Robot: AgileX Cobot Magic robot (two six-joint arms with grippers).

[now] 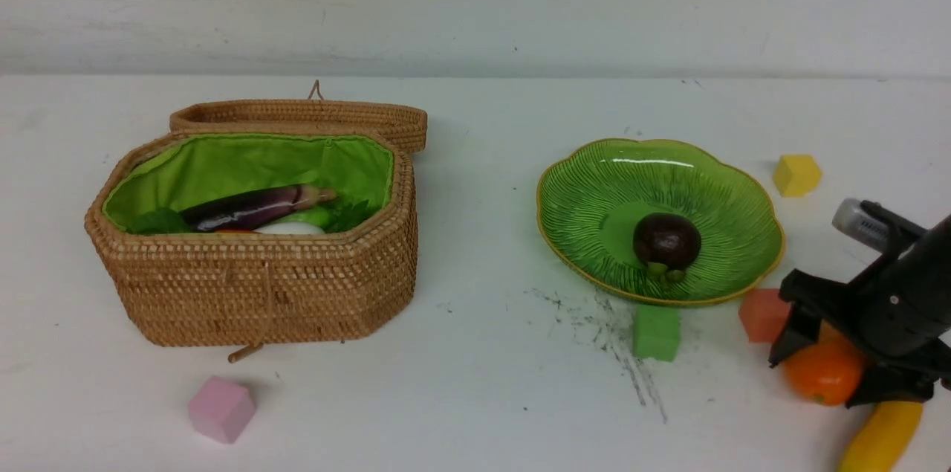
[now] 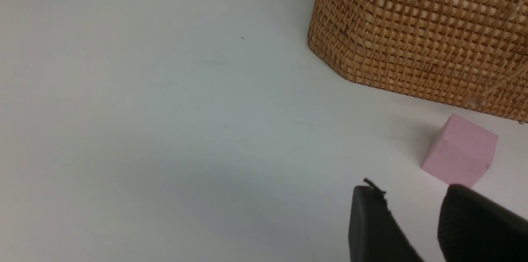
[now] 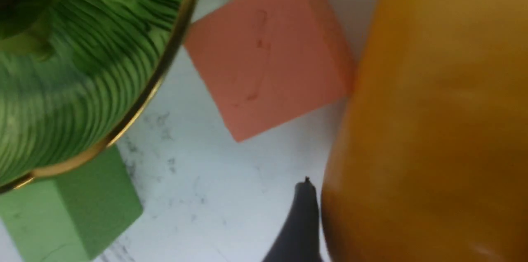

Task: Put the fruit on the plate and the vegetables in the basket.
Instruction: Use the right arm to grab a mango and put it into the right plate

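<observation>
Right arm (image 1: 903, 293): matte black, thick cylindrical link ending in an angular black bracket. Small grey-silver block (image 1: 854, 223) with a black strap sits on top of it. Right gripper finger (image 3: 301, 225): dark, tapered, tiny frayed nub at the tip. Left gripper fingers (image 2: 373, 225): two matte black wedge-shaped pads, loose thread on one tip.

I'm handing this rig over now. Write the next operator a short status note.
Left pincer: slightly open, holding nothing, beside the pink cube at the basket.
Right pincer: open around the mango on the table; grip unconfirmed.
Done: mangosteen on the plate; eggplant and other vegetables lie in the basket.
Left: mango and banana go onto the plate.
</observation>
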